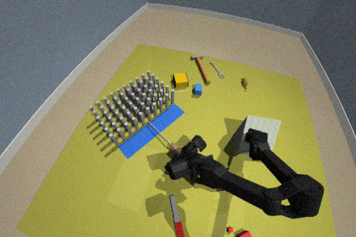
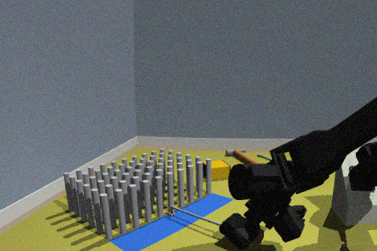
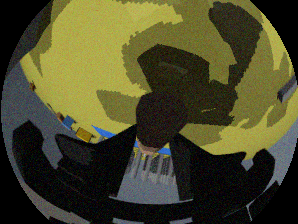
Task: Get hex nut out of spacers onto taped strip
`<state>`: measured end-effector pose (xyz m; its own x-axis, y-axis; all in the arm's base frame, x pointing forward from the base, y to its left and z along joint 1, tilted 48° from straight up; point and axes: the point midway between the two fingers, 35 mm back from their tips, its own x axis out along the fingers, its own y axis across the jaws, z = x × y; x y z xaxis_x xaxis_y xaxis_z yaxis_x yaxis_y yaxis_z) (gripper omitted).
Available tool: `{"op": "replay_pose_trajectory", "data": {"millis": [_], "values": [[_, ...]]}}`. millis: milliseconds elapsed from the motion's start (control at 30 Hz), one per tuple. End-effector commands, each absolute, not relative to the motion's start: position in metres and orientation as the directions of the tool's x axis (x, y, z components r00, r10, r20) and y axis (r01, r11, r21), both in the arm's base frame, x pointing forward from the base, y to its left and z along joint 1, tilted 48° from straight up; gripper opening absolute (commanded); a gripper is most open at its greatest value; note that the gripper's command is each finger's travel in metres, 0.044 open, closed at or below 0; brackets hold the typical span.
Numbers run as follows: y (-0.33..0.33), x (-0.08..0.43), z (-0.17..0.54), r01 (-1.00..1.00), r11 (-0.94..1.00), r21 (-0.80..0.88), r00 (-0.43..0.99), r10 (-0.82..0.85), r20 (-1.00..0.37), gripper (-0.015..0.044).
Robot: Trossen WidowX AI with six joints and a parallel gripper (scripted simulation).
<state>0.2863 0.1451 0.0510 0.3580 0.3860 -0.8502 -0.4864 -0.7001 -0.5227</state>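
At four o'clock of the spacers, partly open fingers are gripping a thin-shafted tool by its handle.

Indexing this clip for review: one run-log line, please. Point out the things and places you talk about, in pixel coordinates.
gripper (image 1: 177,152) (image 2: 262,233): shut on hooked tool (image 1: 160,133) (image 2: 196,216) | tool tip: at spacers' (image 1: 142,119) (image 2: 159,196) front edge | nut: not discernible
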Motion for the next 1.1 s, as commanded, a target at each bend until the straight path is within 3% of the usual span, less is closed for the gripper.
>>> {"op": "replay_pose_trajectory", "data": {"millis": [0,733,1067], "values": [[0.142,0.289,0.055,-0.485,-0.698,-0.527,0.366,0.386,-0.847,0.0],[0.14,0.255,0.08,-0.488,-0.696,-0.527,0.365,0.385,-0.847,0.0],[0.115,0.266,0.103,-0.488,-0.703,-0.518,0.36,0.378,-0.853,0.0]]}}
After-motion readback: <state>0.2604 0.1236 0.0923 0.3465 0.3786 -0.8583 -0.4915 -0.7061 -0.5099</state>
